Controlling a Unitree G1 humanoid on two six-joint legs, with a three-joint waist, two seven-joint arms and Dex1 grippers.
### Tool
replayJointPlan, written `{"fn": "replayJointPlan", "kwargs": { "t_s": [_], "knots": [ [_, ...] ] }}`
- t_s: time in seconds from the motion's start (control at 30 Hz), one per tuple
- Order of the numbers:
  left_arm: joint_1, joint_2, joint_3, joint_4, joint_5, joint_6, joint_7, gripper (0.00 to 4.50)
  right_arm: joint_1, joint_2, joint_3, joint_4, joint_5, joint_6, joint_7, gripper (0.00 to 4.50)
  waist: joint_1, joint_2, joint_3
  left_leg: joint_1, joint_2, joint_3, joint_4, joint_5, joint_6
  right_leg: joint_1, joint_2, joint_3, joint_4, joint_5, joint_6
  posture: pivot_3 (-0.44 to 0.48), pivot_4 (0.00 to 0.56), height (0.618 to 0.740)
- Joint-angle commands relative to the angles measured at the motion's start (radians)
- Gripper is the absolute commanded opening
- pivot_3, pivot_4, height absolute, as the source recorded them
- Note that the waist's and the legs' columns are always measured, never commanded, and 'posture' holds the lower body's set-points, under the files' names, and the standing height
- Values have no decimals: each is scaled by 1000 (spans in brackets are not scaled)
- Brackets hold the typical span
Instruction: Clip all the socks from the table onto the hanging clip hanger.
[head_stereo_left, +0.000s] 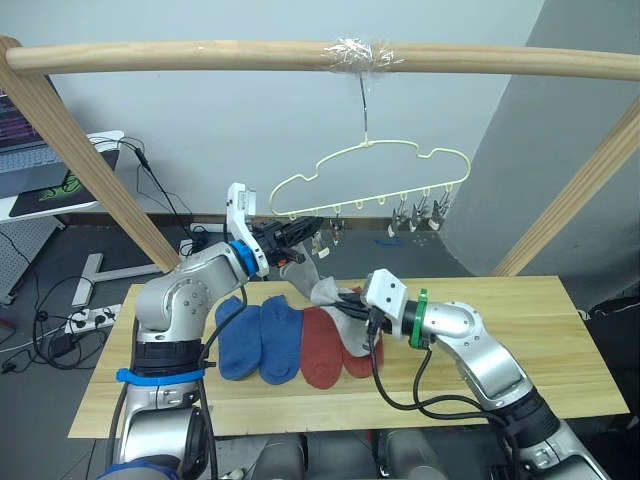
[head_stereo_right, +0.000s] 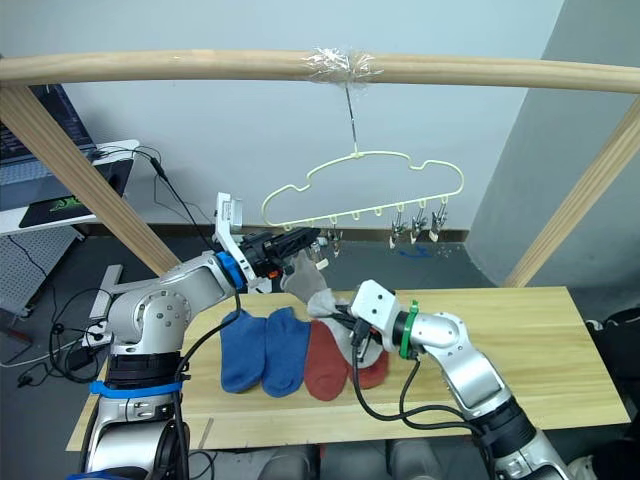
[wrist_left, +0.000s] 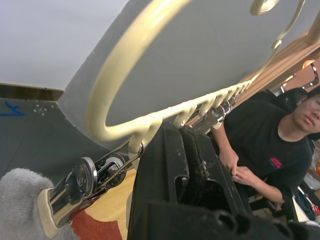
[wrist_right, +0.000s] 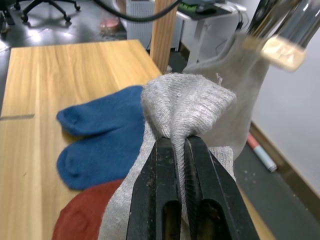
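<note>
Right gripper (wrist_right: 180, 150) pinches a bunched fold of a light grey sock (wrist_right: 187, 107) between its two black fingers, lifting it just above the table (head_stereo_left: 540, 330) near the middle of its back half. Left gripper (head_stereo_left: 300, 231) is raised at the left end of the clip hanger's bottom row; its fingers look pressed close together beside the leftmost clip (wrist_left: 82, 182), though whether they squeeze that clip cannot be told. On the pale wooden table lie two blue socks (head_stereo_left: 262, 342) side by side, toes toward the front edge, and just to their right two rust red socks (head_stereo_left: 325, 350), touching them. Another grey sock (head_stereo_right: 300, 272) hangs from the clip next to the left gripper, directly over the held one. The clip hanger (head_stereo_left: 370, 170), pale yellow and cloud-shaped, hangs by its metal hook from a round wooden pole (head_stereo_left: 200, 55), with further clips (head_stereo_left: 420, 215) dangling empty toward its right end. A person in a black shirt (wrist_left: 270, 145) sits off to the right.
</note>
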Motion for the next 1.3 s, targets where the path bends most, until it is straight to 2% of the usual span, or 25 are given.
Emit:
{"fn": "replayJointPlan", "kwargs": {
  "t_s": [0.03,0.33,1.3],
  "knots": [
    [-21,9,17,-32,-31,5,-12,0,-20,13,-8,7,-6,-27,-9,13,0,0,0,0,0,0,0,0,0,0,0,0,0,0,0,-62,148,737],
    [-21,12,4,-40,-33,14,-18,0,-67,72,-13,67,-10,-40,-45,13,0,0,0,0,0,0,0,0,0,0,0,0,0,0,-1,-61,147,737],
    [0,8,-10,-57,-22,6,-12,0,-129,108,-35,125,-2,-77,-72,13,0,0,0,0,0,0,0,0,0,0,0,0,1,0,-1,-53,148,737]
  ]
}}
